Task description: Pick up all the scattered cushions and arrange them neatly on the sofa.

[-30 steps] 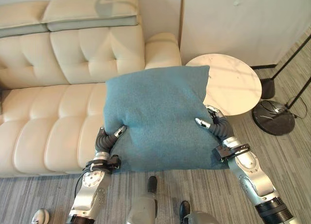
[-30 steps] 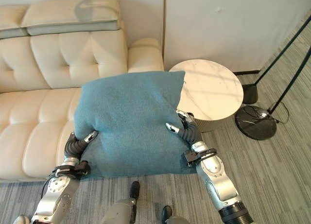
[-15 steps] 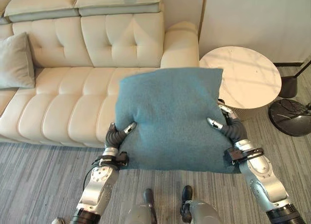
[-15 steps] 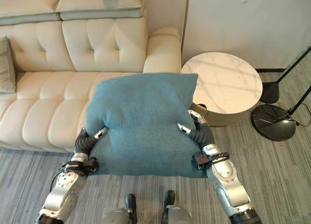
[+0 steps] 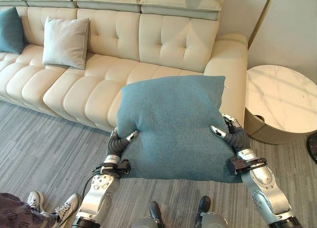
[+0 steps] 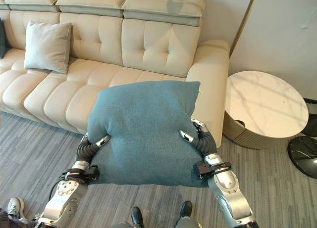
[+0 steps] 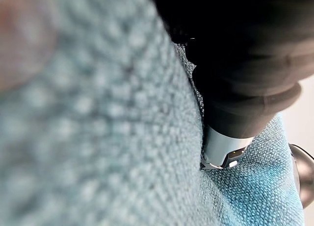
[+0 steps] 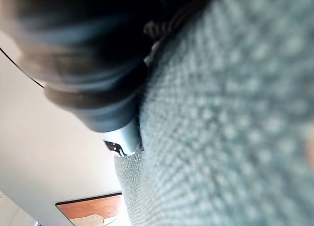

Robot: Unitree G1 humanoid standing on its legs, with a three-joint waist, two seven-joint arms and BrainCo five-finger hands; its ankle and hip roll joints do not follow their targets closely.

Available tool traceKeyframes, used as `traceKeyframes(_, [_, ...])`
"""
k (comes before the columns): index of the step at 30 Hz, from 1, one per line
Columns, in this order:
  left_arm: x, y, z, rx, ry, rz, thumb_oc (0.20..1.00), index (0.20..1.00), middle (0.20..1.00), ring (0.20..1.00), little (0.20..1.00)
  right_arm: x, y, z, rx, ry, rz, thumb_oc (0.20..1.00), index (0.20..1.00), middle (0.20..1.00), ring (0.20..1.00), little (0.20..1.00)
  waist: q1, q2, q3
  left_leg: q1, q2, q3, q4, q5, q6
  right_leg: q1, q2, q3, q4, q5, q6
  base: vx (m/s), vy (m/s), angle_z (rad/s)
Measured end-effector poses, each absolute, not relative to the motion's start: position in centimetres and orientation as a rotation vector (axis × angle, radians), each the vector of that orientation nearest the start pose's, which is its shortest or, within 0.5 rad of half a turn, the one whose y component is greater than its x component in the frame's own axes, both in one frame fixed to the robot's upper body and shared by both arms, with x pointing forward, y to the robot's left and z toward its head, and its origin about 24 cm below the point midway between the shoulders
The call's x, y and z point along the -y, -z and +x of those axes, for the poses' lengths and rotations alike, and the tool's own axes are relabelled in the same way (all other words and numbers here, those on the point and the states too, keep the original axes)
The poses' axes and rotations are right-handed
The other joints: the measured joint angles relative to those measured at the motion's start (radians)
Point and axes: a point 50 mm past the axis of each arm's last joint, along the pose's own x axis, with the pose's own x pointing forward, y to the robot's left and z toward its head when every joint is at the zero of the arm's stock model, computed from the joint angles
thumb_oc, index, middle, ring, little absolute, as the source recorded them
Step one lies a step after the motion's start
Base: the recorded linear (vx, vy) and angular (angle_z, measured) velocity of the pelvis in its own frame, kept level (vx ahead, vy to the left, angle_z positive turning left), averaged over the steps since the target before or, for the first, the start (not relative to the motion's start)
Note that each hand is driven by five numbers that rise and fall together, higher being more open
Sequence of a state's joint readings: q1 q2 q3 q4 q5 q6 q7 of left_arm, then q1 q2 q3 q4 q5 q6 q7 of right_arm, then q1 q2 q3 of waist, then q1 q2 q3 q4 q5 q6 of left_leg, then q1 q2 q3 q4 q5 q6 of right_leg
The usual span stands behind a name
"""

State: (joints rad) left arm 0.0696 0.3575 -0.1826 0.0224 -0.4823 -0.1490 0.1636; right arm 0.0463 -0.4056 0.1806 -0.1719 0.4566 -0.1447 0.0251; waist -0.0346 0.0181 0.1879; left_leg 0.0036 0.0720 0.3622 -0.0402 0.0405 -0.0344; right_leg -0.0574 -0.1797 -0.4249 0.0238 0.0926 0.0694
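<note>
I hold a large teal cushion (image 5: 173, 124) up in front of me, over the front edge of the cream sofa (image 5: 163, 40). My left hand (image 5: 118, 145) grips its lower left side and my right hand (image 5: 234, 137) its right side. Each thumb lies on top of the cloth; the fingers are hidden beneath. Both wrist views press close against the teal cushion (image 7: 98, 138), (image 8: 221, 138). A grey cushion (image 5: 65, 41) leans upright against the sofa back at the left. Another teal cushion (image 5: 11, 30) stands at the far left end.
A round marble side table (image 5: 282, 102) stands beside the sofa's right armrest (image 5: 230, 65). A black lamp base (image 6: 304, 156) sits on the floor further right. A person's shoes (image 5: 49, 208) show at the lower left on the grey carpet.
The camera has swung left: the sofa's left part with the two cushions has come into view and the table has slid to the right edge. Both hands still hold the teal cushion.
</note>
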Motion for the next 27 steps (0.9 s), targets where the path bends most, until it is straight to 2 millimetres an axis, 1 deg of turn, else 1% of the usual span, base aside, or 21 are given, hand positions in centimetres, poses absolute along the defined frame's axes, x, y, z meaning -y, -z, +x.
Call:
traceKeyframes(4, [-19.1,-3.4,23.6,-0.019,-0.039,-0.134,0.2,0.2,0.2,0.2,0.2,16.9,-8.2,23.8,0.177,-0.239,0.133,0.2,0.2,0.2,0.2,0.2,-0.01,-0.019,-0.005,-0.01,-0.009,-0.002,0.003,-0.007,0.012,-0.022,-0.018,0.016,0.028,-0.003,0.005,0.02,0.211,-0.03])
traceKeyframes(6, [-19.2,-3.4,23.7,-0.017,-0.038,-0.132,0.2,0.2,0.2,0.2,0.2,16.8,-8.1,23.8,0.176,-0.239,0.141,0.2,0.2,0.2,0.2,0.2,-0.01,-0.024,-0.006,-0.027,-0.026,-0.012,0.018,-0.01,0.022,-0.039,-0.035,0.017,0.051,-0.003,0.008,0.06,0.385,0.17])
traceKeyframes(7, [-19.1,-3.4,23.8,-0.017,-0.035,-0.132,0.2,0.2,0.2,0.2,0.2,16.8,-8.1,23.8,0.176,-0.237,0.144,0.2,0.2,0.2,0.2,0.2,-0.011,-0.024,-0.005,-0.043,-0.034,-0.021,0.033,-0.032,0.033,-0.05,-0.052,0.016,0.086,-0.009,0.018,0.06,0.33,0.4])
traceKeyframes(8, [-18.8,-3.2,24.0,-0.028,-0.029,-0.136,0.2,0.2,0.2,0.2,0.2,17.0,-7.9,23.7,0.165,-0.231,0.156,0.2,0.2,0.2,0.2,0.2,-0.016,-0.01,-0.006,-0.068,-0.036,-0.05,0.071,-0.03,0.046,-0.094,-0.079,0.026,0.191,-0.019,0.013,0.0,0.147,0.44])
traceKeyframes(9, [-18.7,-3.1,24.1,-0.029,-0.026,-0.136,0.2,0.2,0.2,0.2,0.2,17.2,-7.8,23.6,0.158,-0.23,0.159,0.2,0.2,0.2,0.2,0.2,-0.023,-0.005,-0.003,-0.075,-0.037,-0.062,0.086,-0.041,0.058,-0.114,-0.091,0.052,0.252,-0.019,0.013,0.17,0.2,0.69])
traceKeyframes(10, [-18.8,-3.0,24.1,-0.038,-0.022,-0.128,0.2,0.2,0.2,0.2,0.2,17.2,-7.4,23.4,0.14,-0.229,0.17,0.2,0.2,0.2,0.2,0.2,-0.034,-0.004,-0.003,-0.063,-0.043,-0.088,0.087,-0.044,0.074,-0.147,-0.104,0.105,0.331,-0.037,0.016,0.23,0.204,0.41])
traceKeyframes(11, [-19.0,-3.1,24.1,-0.036,-0.026,-0.123,0.2,0.2,0.2,0.2,0.2,17.0,-7.4,23.4,0.141,-0.239,0.171,0.2,0.2,0.2,0.2,0.2,-0.032,-0.015,0.003,-0.06,-0.056,-0.116,0.083,-0.054,0.096,-0.196,-0.099,0.159,0.45,-0.087,0.029,0.31,0.247,0.62])
traceKeyframes(12, [-19.3,-2.8,24.1,-0.049,-0.03,-0.109,0.2,0.2,0.2,0.2,0.2,16.9,-7.3,23.3,0.138,-0.244,0.186,0.2,0.2,0.2,0.2,0.2,-0.041,-0.014,0.004,-0.07,-0.05,-0.141,0.083,-0.057,0.108,-0.216,-0.04,0.238,0.475,-0.159,0.036,0.34,0.17,0.44])
traceKeyframes(13, [-19.4,-2.8,24.1,-0.051,-0.025,-0.101,0.2,0.2,0.2,0.2,0.2,16.9,-7.3,23.3,0.139,-0.248,0.196,0.2,0.2,0.2,0.2,0.2,-0.04,-0.019,0.008,-0.071,-0.055,-0.146,0.079,-0.054,0.112,-0.231,-0.006,0.239,0.44,-0.18,0.025,0.34,0.126,0.5])
traceKeyframes(14, [-19.4,-3.0,24.2,-0.047,-0.021,-0.097,0.2,0.2,0.2,0.2,0.2,16.9,-7.5,23.4,0.147,-0.253,0.199,0.2,0.2,0.2,0.2,0.2,-0.042,-0.023,0.022,-0.077,-0.058,-0.162,0.093,-0.055,0.116,-0.259,0.035,0.251,0.398,-0.188,0.033,0.26,0.084,0.33])
traceKeyframes(15, [-19.3,-3.0,24.4,-0.044,-0.019,-0.096,0.2,0.2,0.2,0.2,0.2,17.0,-7.6,23.5,0.151,-0.252,0.204,0.2,0.2,0.2,0.2,0.2,-0.047,-0.016,0.029,-0.087,-0.058,-0.178,0.098,-0.056,0.116,-0.265,0.054,0.258,0.36,-0.186,0.035,0.23,0.041,0.66])
traceKeyframes(16, [-19.3,-3.1,24.4,-0.043,-0.015,-0.097,0.2,0.2,0.2,0.2,0.2,17.1,-7.6,23.4,0.147,-0.248,0.211,0.2,0.2,0.2,0.2,0.2,-0.071,-0.018,0.037,-0.092,-0.071,-0.203,0.102,-0.058,0.119,-0.282,0.062,0.256,0.296,-0.18,0.043,0.26,0.024,0.8])
traceKeyframes(17, [-19.2,-3.0,24.4,-0.047,-0.011,-0.097,0.2,0.2,0.2,0.2,0.2,17.2,-7.5,23.4,0.145,-0.245,0.212,0.2,0.2,0.2,0.2,0.2,-0.077,-0.024,0.041,-0.086,-0.079,-0.212,0.103,-0.058,0.119,-0.281,0.059,0.255,0.265,-0.157,0.041,0.41,0.022,0.77])
traceKeyframes(19, [-18.9,-2.6,24.3,-0.059,-0.01,-0.11,0.2,0.2,0.2,0.2,0.2,17.3,-7.5,23.3,0.145,-0.244,0.212,0.2,0.2,0.2,0.2,0.2,-0.083,-0.023,0.054,-0.087,-0.081,-0.246,0.128,-0.081,0.107,-0.296,0.061,0.246,0.188,-0.124,0.061,0.42,-0.005,0.55])
traceKeyframes(21, [-18.6,-2.5,24.3,-0.064,0.011,-0.112,0.2,0.2,0.2,0.2,0.2,17.9,-7.3,23.1,0.139,-0.224,0.216,0.2,0.2,0.2,0.2,0.2,-0.091,-0.031,0.055,-0.081,-0.083,-0.303,0.14,-0.108,0.061,-0.279,0.032,0.195,0.112,-0.099,0.075,0.54,-0.038,0.77])
traceKeyframes(22, [-18.5,-2.4,24.2,-0.071,0.02,-0.107,0.2,0.2,0.2,0.2,0.2,18.1,-7.0,22.9,0.127,-0.216,0.226,0.2,0.2,0.2,0.2,0.2,-0.095,-0.035,0.057,-0.064,-0.089,-0.318,0.15,-0.113,0.042,-0.254,0.031,0.167,0.098,-0.053,0.075,0.65,-0.078,0.61])
traceKeyframes(23, [-18.3,-2.3,24.2,-0.074,0.023,-0.114,0.2,0.2,0.2,0.2,0.2,18.3,-7.0,22.9,0.127,-0.214,0.224,0.2,0.2,0.2,0.2,0.2,-0.093,-0.031,0.06,-0.08,-0.085,-0.315,0.254,-0.166,0.01,-0.248,0.025,0.129,0.119,-0.049,0.075,0.49,-0.072,0.25])
traceKeyframes(24, [-18.2,-2.1,24.0,-0.082,0.022,-0.12,0.2,0.2,0.2,0.2,0.2,18.5,-7.0,22.8,0.122,-0.212,0.217,0.2,0.2,0.2,0.2,0.2,-0.088,-0.024,0.058,-0.079,-0.083,-0.298,0.321,-0.196,0.001,-0.241,0.02,0.093,0.131,-0.046,0.072,0.4,-0.081,-0.13])
traceKeyframes(25, [-18.1,-1.8,23.8,-0.093,0.024,-0.119,0.2,0.2,0.2,0.2,0.2,18.8,-7.0,22.7,0.116,-0.216,0.203,0.2,0.2,0.2,0.2,0.2,-0.092,0.0,0.056,-0.033,-0.071,-0.281,0.384,-0.266,-0.01,-0.214,0.029,0.028,0.155,-0.048,0.067,0.48,-0.106,-0.1])
traceKeyframes(26, [-17.9,-1.9,23.8,-0.088,0.038,-0.109,0.2,0.2,0.2,0.2,0.2,19.1,-6.7,22.3,0.099,-0.208,0.2,0.2,0.2,0.2,0.2,0.2,-0.117,0.024,0.049,0.02,-0.046,-0.266,0.354,-0.302,-0.009,-0.196,0.059,0.003,0.185,-0.079,0.036,0.55,-0.138,0.26])
traceKeyframes(27, [-17.6,-2.1,24.0,-0.076,0.054,-0.116,0.2,0.2,0.2,0.2,0.2,19.4,-6.4,22.0,0.085,-0.197,0.211,0.2,0.2,0.2,0.2,0.2,-0.143,0.026,0.046,0.053,-0.021,-0.274,0.309,-0.307,-0.015,-0.186,0.079,-0.004,0.214,-0.113,-0.008,0.33,-0.101,0.54])
